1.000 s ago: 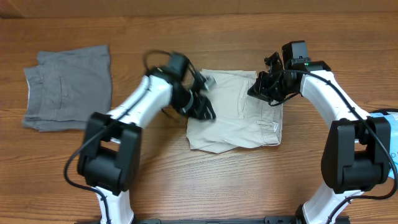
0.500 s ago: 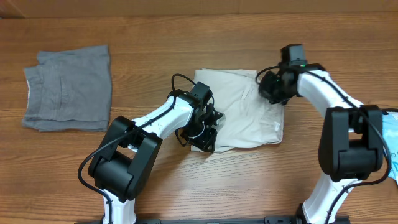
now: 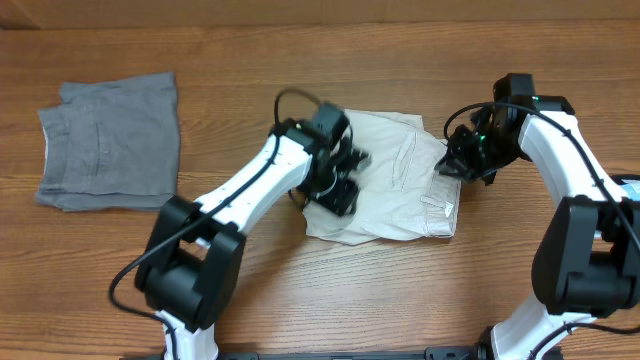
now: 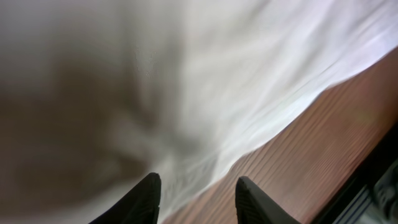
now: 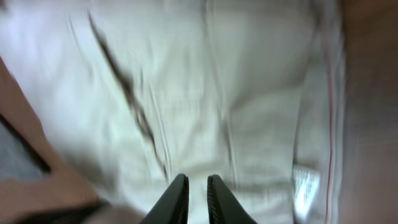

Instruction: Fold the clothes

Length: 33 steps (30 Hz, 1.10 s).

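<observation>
The shorts [image 3: 395, 190] are seen near the middle of the table [image 3: 300, 60], lying flat between the two arms as a compact, roughly square packet, with layers doubled over one another. A waistband and a label are made out along the packet's right edge. Its lower left corner is uneven, with a flap of cloth poking out past the rest. The left gripper [image 3: 340, 180] is placed over the packet's left edge. In the left wrist view its jaws are shown well apart with nothing caught between them, only blurred cloth and the table edge beyond. The right gripper [image 3: 458, 160] is held at the upper right corner, by the waistband. In the right wrist view its jaws are shown almost together, with only a slim gap left. Whether a pinch of cloth is kept there cannot be told. A grey garment [image 3: 110, 145] is laid folded at the far left, well apart from the work. The folding is judged to be largely done, since the legs appear to be brought in and the bulk gathered. What is thought to be left is the tucking or smoothing of the loose lower left flap, perhaps one more fold, and the clearing of both arms from the cloth.
</observation>
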Each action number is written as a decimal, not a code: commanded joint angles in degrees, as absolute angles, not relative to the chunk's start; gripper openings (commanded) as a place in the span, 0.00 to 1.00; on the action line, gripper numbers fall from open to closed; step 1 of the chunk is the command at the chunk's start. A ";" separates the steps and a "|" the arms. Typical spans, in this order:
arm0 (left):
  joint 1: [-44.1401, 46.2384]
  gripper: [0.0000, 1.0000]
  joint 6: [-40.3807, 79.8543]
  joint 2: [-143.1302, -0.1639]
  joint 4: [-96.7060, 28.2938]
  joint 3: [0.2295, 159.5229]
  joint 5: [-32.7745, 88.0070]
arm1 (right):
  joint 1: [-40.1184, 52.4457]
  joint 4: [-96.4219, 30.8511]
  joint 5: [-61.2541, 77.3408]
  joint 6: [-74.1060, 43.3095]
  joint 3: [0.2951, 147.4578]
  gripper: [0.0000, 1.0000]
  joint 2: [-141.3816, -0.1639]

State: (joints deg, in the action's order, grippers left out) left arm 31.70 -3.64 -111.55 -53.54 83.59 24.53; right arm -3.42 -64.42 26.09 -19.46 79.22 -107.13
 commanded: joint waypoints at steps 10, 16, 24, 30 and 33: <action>29.36 0.41 -5.19 -115.48 -44.34 86.67 17.80 | 3.90 -53.84 18.52 -22.39 62.37 0.29 -105.86; 27.77 0.36 -5.61 -122.26 -45.47 86.67 17.76 | 0.89 -50.57 16.23 -23.05 55.18 0.16 -105.86; 22.22 0.36 -2.42 -121.69 -47.57 92.92 17.69 | 2.44 -57.43 29.17 -22.48 55.09 0.14 -105.86; 17.87 0.47 -1.37 -119.31 -62.94 107.15 18.06 | 10.96 -55.09 36.12 -20.60 55.48 0.15 -105.84; 17.50 0.51 -2.76 -117.34 -70.06 110.52 18.02 | 11.62 -53.23 35.90 -18.65 57.41 0.18 -105.41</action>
